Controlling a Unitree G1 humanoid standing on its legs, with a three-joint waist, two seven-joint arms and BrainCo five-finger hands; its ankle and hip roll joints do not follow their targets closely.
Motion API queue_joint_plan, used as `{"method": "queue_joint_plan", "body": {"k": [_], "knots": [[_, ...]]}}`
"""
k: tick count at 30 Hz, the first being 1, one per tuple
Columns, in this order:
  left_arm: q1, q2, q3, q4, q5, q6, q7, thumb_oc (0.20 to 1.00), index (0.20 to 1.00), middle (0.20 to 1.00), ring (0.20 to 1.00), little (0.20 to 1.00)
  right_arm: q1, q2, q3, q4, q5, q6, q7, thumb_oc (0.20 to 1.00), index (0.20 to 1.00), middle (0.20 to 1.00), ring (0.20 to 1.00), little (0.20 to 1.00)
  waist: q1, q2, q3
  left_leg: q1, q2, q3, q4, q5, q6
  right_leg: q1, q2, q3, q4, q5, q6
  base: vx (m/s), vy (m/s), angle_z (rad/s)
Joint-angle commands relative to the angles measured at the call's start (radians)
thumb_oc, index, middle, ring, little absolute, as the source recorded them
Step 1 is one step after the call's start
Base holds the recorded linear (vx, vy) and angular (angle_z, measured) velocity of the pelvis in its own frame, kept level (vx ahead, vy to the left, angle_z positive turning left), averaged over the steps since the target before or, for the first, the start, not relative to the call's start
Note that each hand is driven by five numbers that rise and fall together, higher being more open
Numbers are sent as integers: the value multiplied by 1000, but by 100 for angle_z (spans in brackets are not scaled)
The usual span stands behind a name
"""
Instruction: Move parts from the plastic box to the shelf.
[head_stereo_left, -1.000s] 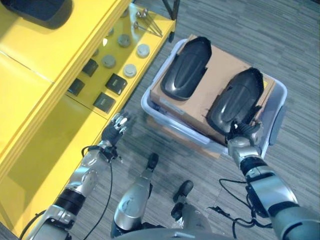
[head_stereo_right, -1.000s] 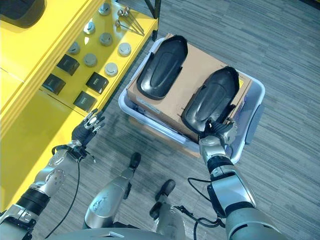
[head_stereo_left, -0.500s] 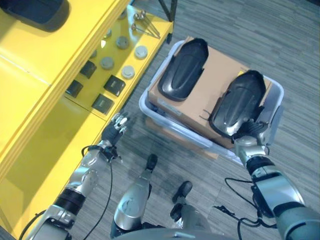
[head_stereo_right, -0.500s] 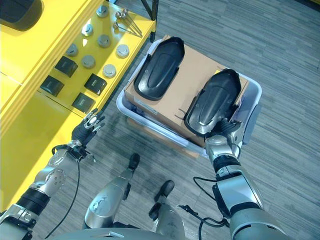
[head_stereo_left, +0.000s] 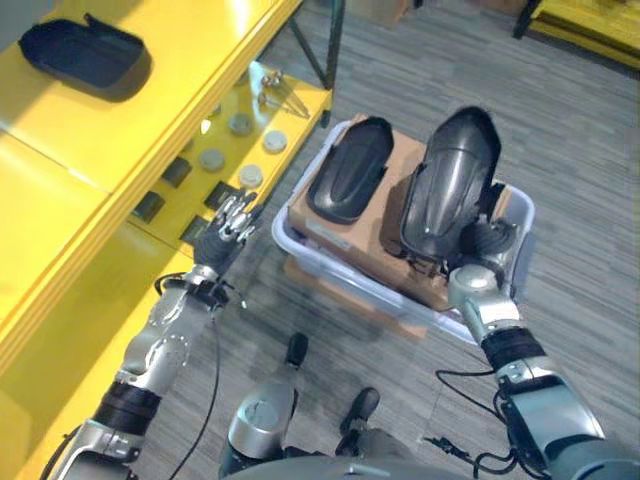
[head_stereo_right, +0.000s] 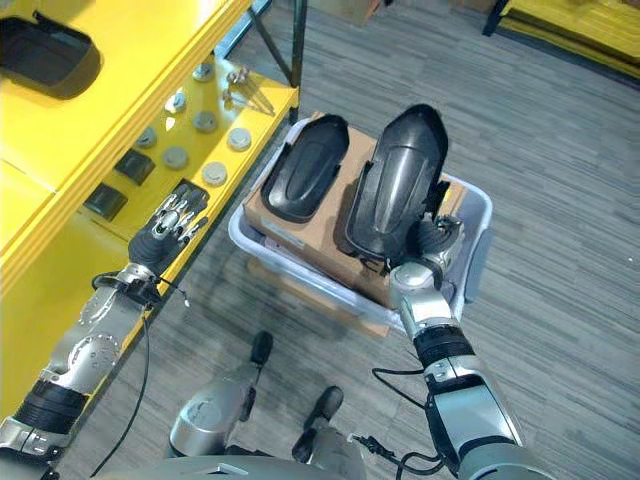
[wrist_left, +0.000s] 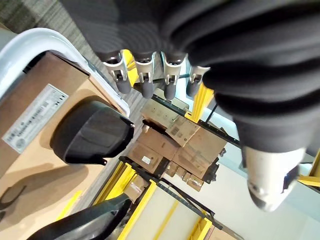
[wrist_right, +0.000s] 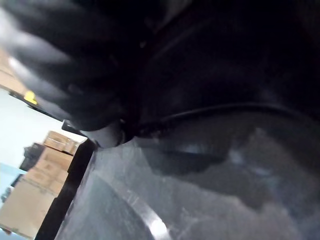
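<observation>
Right hand: the right hand (head_stereo_right: 425, 262) is seen at the near end of a dark moulded part (head_stereo_right: 392, 190), which is tilted up off the cardboard (head_stereo_left: 372, 232); the part is judged to be grasped there, since nothing else holds it raised.
Reason for the tilt: the part is probably lifted by one end so that it clears the plastic box (head_stereo_right: 470, 262) before being carried to the shelf.
Second part: another dark part (head_stereo_left: 349, 181) is left lying flat on the cardboard inside the box, just beside the raised one.
Left hand: the left hand (head_stereo_left: 226, 226) is held with fingers straight and empty, near the edge of the yellow shelf (head_stereo_left: 60, 180), apparently kept clear.
Shelf: one dark part (head_stereo_left: 86, 58) is already set on the top level; small round and square pieces are laid out on the lower level.
Left wrist view: straight fingertips (wrist_left: 145, 85) are confirmed there, with the flat part (wrist_left: 91, 136) beyond them.
Right wrist view: a dark glossy surface is shown very close; the fingers cannot be made out in it.
</observation>
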Motion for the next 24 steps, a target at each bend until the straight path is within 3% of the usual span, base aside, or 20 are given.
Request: {"method": "queue_joint_plan", "body": {"k": [1,6,11,14,18,24], "knots": [[17,-33,-21,8,17,42,9,1000,1000,1000,1000,1000,41,-40,-15,-65,-95,-7,-25,200,200,200,200,200,-1,-11,-188,42,36,10,-13,-120,-21,-40,-38,39,65,-76,57,95,-14,-15],[-29,-53,-31,56,65,118,64,1000,1000,1000,1000,1000,47,-33,-18,-109,-120,9,10,200,200,200,200,200,-28,-5,-228,78,47,28,-31,-116,-27,-14,-31,51,53,-81,57,49,-19,-13],[-170,-115,-101,234,95,178,88,1000,1000,1000,1000,1000,8,-11,40,-94,-164,9,115,200,200,200,200,200,-79,2,-263,113,61,61,-45,-114,-35,3,-24,77,38,-81,60,22,-24,-14],[-250,-166,-155,311,102,163,127,1000,1000,1000,1000,1000,-29,25,98,-68,-178,3,161,200,200,200,200,200,-103,5,-275,125,67,75,-47,-115,-37,6,-22,88,38,-82,60,15,-17,-10],[-352,-260,-242,415,92,190,175,1000,1000,1000,1000,1000,-83,101,201,-11,-189,-14,192,200,200,200,200,200,-130,6,-289,137,74,94,-48,-118,-41,8,-22,98,39,-82,59,8,-13,-16],[-400,-350,-317,509,49,169,208,1000,1000,1000,1000,1000,-130,174,297,35,-195,-17,213,200,200,200,200,200,-148,3,-301,146,76,108,-48,-128,-43,8,-22,104,35,-82,59,4,-6,-8]]}}
